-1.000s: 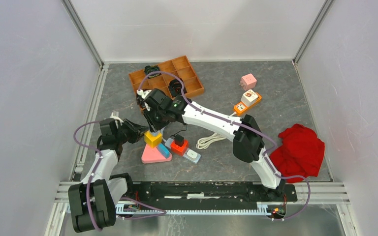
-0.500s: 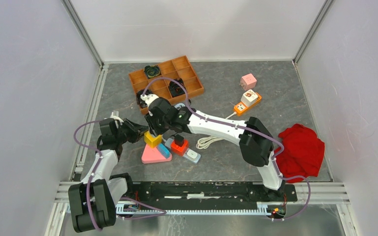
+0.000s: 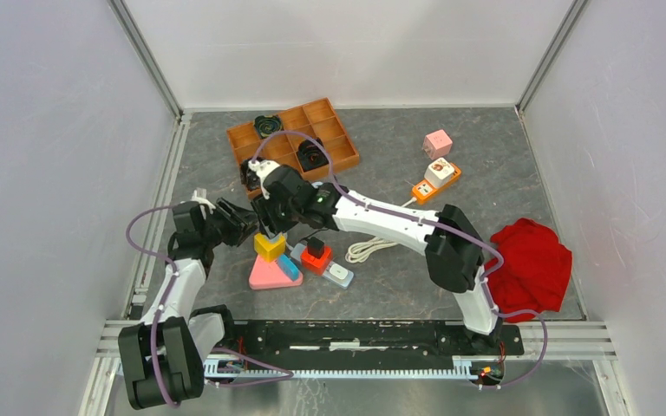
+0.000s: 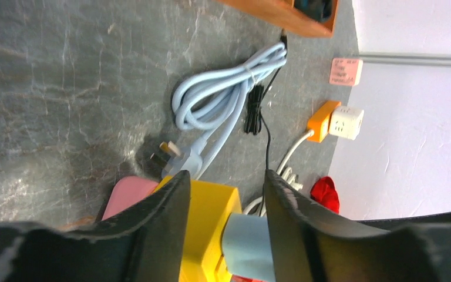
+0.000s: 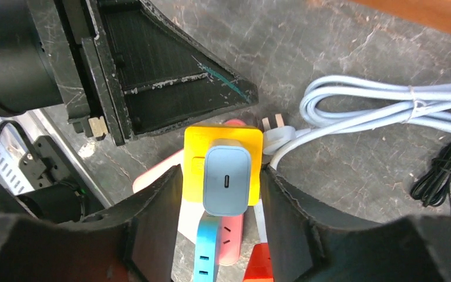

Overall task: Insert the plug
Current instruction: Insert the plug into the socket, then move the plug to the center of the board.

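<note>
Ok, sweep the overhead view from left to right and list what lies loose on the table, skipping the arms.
yellow socket cube → red adapter → coiled white cable → orange power strip → red cloth

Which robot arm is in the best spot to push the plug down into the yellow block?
Right, probably. The right gripper hangs straight above the grey plug on the yellow block, jaws open either side. The left gripper faces the block from the side.

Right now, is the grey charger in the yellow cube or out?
In: the charger sits flush against the cube, no prongs showing.
</note>
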